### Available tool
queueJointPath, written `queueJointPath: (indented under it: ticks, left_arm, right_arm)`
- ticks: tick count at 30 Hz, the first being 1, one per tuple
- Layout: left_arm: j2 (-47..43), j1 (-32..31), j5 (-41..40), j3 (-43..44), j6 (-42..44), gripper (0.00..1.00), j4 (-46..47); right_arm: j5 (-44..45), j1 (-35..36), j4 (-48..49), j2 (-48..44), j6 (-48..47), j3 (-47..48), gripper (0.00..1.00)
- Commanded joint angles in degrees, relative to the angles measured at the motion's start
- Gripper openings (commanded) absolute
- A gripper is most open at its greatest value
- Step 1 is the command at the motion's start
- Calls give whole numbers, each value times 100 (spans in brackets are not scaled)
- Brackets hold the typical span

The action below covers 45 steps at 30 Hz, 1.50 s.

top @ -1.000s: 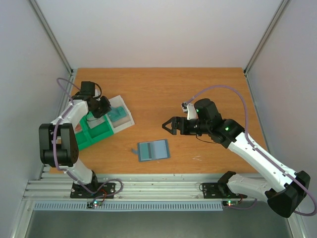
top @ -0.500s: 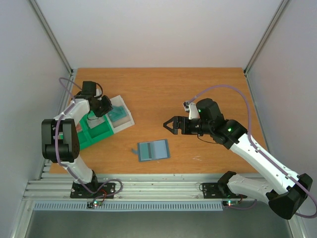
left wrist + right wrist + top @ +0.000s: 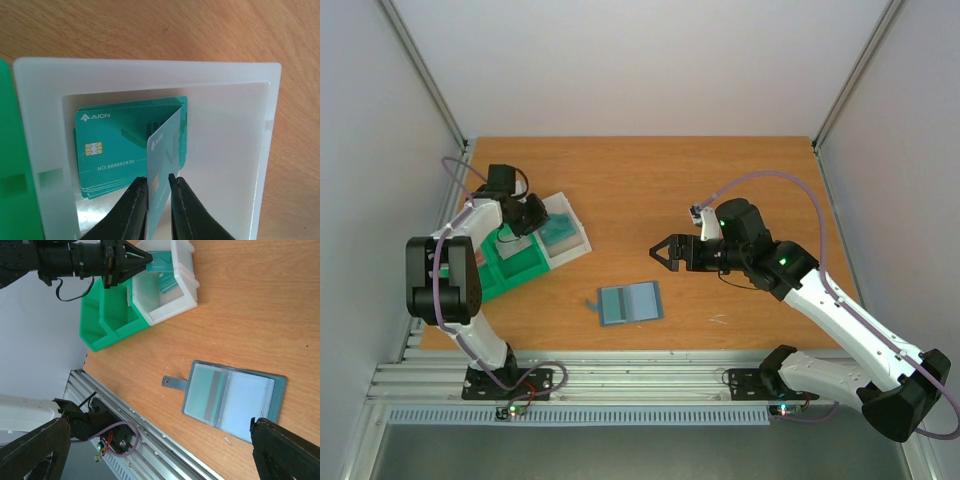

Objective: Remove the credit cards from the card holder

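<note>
The left wrist view shows the left gripper (image 3: 159, 178) narrowly open around an upright teal card (image 3: 165, 142) over the teal stack (image 3: 117, 145) in the white tray (image 3: 150, 70). From above, the right gripper (image 3: 663, 252) gapes wide at centre-right. Both arms have barely shifted since a second ago. The holder (image 3: 629, 302) lies open, slate-blue, at lower centre.
</note>
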Motion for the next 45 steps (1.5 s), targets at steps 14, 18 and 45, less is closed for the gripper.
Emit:
queueJointPath:
  ticks: [14,18,45]
  left_arm:
    - [87,-4,-249,344,183,33,-202]
    - [-16,-4,-277,385,226,37,-319]
    - [-3326,-74,789,-1235,424,55,-1349]
  right_arm:
    - [70,-19,42,14,105,-10,98]
    - [74,-17,-30,-55,62,7,99]
    - [-81,70,362,586,382,-509,82]
